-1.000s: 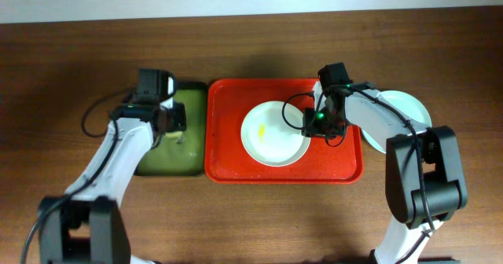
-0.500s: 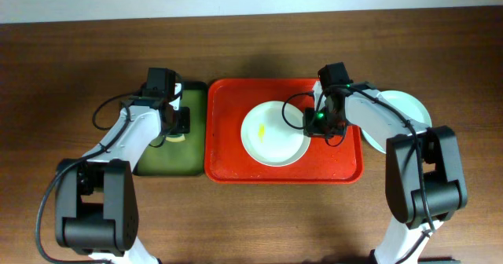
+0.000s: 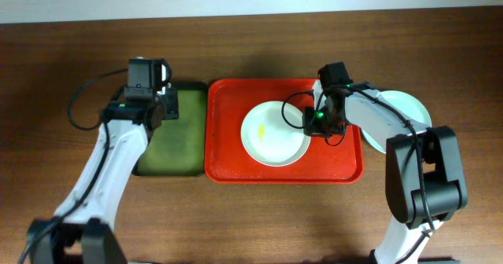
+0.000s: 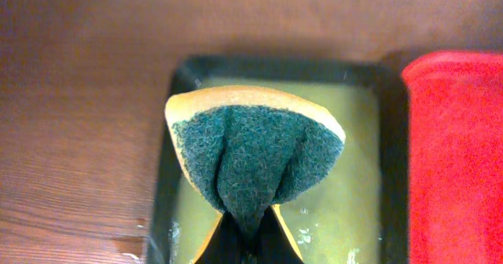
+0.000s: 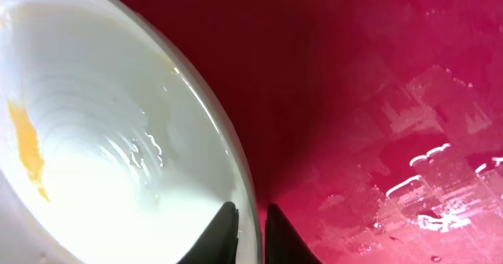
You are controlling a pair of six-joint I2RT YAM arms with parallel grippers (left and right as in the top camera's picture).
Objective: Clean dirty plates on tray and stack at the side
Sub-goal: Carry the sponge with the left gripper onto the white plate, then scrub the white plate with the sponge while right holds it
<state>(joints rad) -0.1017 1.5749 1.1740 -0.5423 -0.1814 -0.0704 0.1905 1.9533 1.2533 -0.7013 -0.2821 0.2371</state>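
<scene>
The white plate [image 3: 273, 133] with a yellow smear [image 3: 262, 129] lies on the red tray [image 3: 228, 158]. My right gripper [image 3: 313, 121] is shut on the plate's right rim. In the right wrist view its fingers [image 5: 250, 221] pinch the rim of the plate [image 5: 110, 146], with the tray [image 5: 377, 99] beside it. My left gripper [image 3: 159, 107] is shut on a green-and-yellow sponge [image 4: 251, 150] and holds it above the dark green tray [image 4: 354, 185]. A pale plate [image 3: 410, 111] lies on the table right of the red tray, partly hidden by my right arm.
The dark green tray [image 3: 169, 158] sits against the red tray's left side, its floor wet with small foam flecks. Bare wooden table [image 3: 251, 217] lies all around. The wall edge runs along the back.
My left gripper has risen from the green tray's middle with the sponge and moved back and left. The right gripper and white plate have not moved.
</scene>
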